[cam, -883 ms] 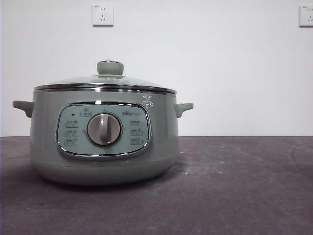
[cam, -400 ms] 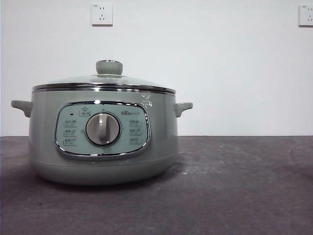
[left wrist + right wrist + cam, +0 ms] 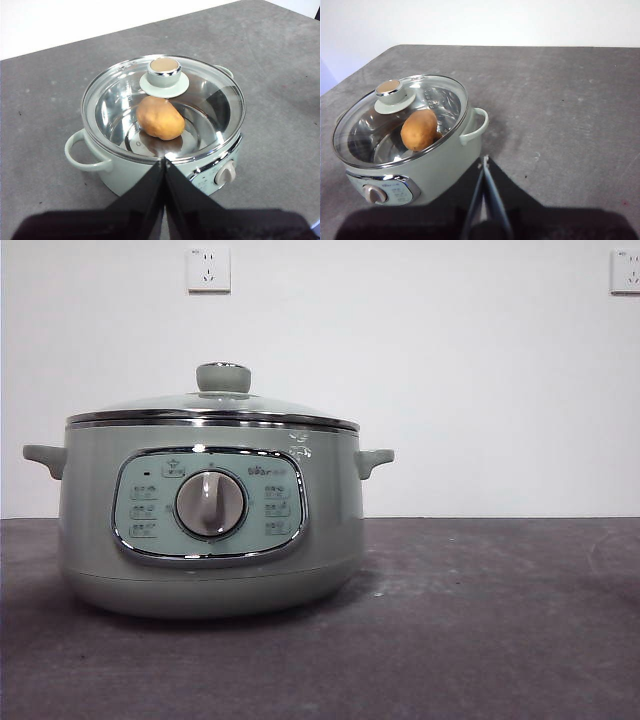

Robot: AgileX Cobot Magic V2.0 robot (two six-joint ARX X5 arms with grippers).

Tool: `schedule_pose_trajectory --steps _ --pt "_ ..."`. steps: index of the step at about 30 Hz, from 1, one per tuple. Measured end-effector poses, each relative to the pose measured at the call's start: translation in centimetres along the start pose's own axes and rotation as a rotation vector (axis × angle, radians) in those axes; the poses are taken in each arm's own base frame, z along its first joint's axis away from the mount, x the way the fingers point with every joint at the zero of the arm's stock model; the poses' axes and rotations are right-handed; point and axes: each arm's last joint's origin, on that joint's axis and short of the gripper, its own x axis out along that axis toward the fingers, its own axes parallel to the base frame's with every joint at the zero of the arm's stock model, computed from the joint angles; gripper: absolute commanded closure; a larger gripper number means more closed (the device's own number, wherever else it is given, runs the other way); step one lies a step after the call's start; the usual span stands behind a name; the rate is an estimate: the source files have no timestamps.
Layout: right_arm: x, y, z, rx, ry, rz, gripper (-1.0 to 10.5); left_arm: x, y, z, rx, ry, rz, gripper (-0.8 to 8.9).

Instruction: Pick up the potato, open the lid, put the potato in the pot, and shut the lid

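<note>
I see the pot (image 3: 210, 515) on the dark table (image 3: 480, 620), lid (image 3: 200, 100) seated flat on its rim, knob (image 3: 223, 377) centered on top. Potato (image 3: 160, 118) lies inside the pot on the steel floor, under the glass, just below the knob; also visible from my right wrist cam. My left gripper (image 3: 164, 162) is clear of the pot, above the rim on the control-panel side, jaws pressed together, holding nothing, touching nothing. My right gripper (image 3: 484, 161) is beside the pot near one side handle (image 3: 476, 126), over bare table, jaws closed tip to tip, empty. Neither arm shows in the front cam. Wall socket (image 3: 208, 269) on the wall behind the pot.
</note>
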Motion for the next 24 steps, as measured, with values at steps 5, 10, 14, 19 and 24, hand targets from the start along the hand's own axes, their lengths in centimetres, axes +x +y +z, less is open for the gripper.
schedule_pose_trajectory --steps 5,10,14,19,24 --pt "0.0 0.0 0.0 0.0 0.0 0.0 9.5 0.0 0.0 0.0 0.001 0.002 0.0 8.17" --pt "0.0 0.0 0.0 0.0 0.0 0.0 9.5 -0.4 0.7 0.3 0.019 -0.138 0.069 8.17" --pt "0.0 0.0 0.0 0.0 0.0 0.0 9.5 0.0 1.9 -1.0 0.021 -0.221 0.17 8.17" --pt "0.0 0.0 0.0 0.0 0.0 0.0 9.5 1.8 3.3 -4.9 -0.002 -0.269 0.29 8.17" --pt "0.0 0.0 0.0 0.0 0.0 0.0 9.5 3.8 4.3 -9.3 -0.018 -0.272 0.316 8.17"
